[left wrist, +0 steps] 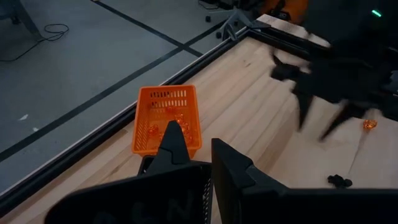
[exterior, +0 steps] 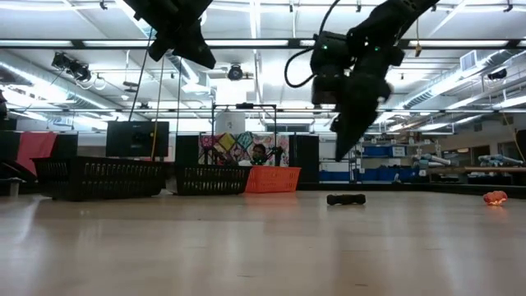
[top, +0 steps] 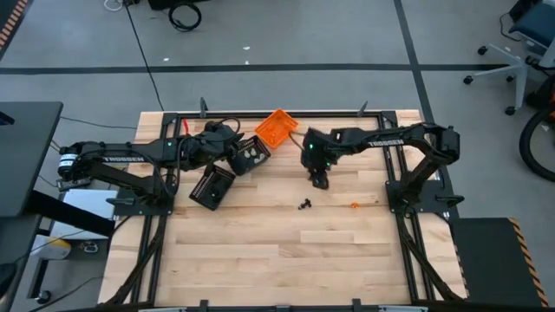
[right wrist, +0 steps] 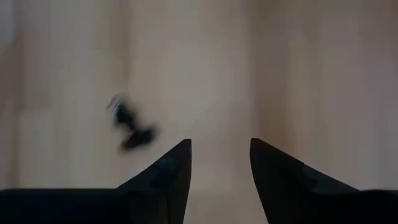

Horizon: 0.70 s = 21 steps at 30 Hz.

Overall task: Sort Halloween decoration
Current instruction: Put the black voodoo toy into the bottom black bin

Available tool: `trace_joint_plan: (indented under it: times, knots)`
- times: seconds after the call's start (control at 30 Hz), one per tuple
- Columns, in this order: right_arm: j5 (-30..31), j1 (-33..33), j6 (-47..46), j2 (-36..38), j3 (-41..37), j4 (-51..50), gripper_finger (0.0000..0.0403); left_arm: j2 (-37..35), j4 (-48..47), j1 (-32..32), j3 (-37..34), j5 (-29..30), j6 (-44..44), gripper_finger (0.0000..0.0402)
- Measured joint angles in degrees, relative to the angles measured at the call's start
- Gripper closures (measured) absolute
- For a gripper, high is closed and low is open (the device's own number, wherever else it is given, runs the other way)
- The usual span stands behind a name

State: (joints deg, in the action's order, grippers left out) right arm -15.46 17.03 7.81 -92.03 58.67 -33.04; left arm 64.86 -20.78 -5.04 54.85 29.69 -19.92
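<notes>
Pale wood planks make up the desk you are working over, a butcher-block top held in a dark metal frame, standing on a grey floor crossed by dark tape lines. From the low view you look across it into a large hall with ceiling strip lights, shelving and a bright patterned panel far behind; an office chair stands off the desk's far right corner.

Along the far side you have an orange tray with slotted walls, holding a few small orange pieces that show in the left wrist view, and two black trays: one just beside the orange one, the other nearer the left edge.

Your loose Halloween decoration lies on bare wood, right of centre. A black trinket, small and knobbly, two lumps joined like a dumbbell, sits near the middle of the desk. An orange trinket, a tiny rounded glossy bead, rests well apart from it toward the right arm's base.

Your right pincer hangs above the desk just beyond the black trinket, pointing down, fingers spread and gripping nothing; its wrist view shows the blurred trinket on the wood beside the gap between the fingers, not in it. Your left pincer is closed and empty, held high over the black trays, pointing toward the orange tray.
</notes>
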Motion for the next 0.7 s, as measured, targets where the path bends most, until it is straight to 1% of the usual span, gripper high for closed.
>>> trace_joint_plan:
  times: [0.07, 0.13, 0.23, 0.37, 0.5, 0.57, 0.7]
  knots:
    - [-0.07, -2.46, 1.3, 0.06, -0.04, -2.97, 0.0237, 0.0, 0.0, 0.01, 0.02, 0.0, 0.0, 0.0402]
    - [-0.07, -4.97, 2.27, -0.43, -0.09, -3.12, 0.0236, 0.0, 0.01, 0.02, 0.02, 0.0, 0.0, 0.0402]
    - [0.64, -8.32, 2.5, -1.43, -0.13, 0.62, 0.0227, 0.0, -0.02, 0.02, 0.02, 0.0, 0.0, 0.0402]
    - [2.9, -11.38, 2.74, -1.81, -0.15, 5.03, 0.0203, 0.0, 0.13, 0.0, 0.02, 0.0, 0.0, 0.0402]
    - [2.96, -14.01, 7.39, -2.78, -0.13, 5.72, 0.018, 0.0, 0.46, 0.0, 0.02, 0.0, 0.0, 0.0402]
    - [2.81, -14.98, 9.35, -4.3, -0.64, 7.35, 0.0176, 0.0, 0.55, 0.0, 0.02, 0.0, 0.0, 0.0402]
    - [1.31, -16.44, 9.66, -8.49, -0.83, 10.1, 0.0181, 0.0, 0.99, 0.02, 0.0, 0.0, 0.0, 0.0402]
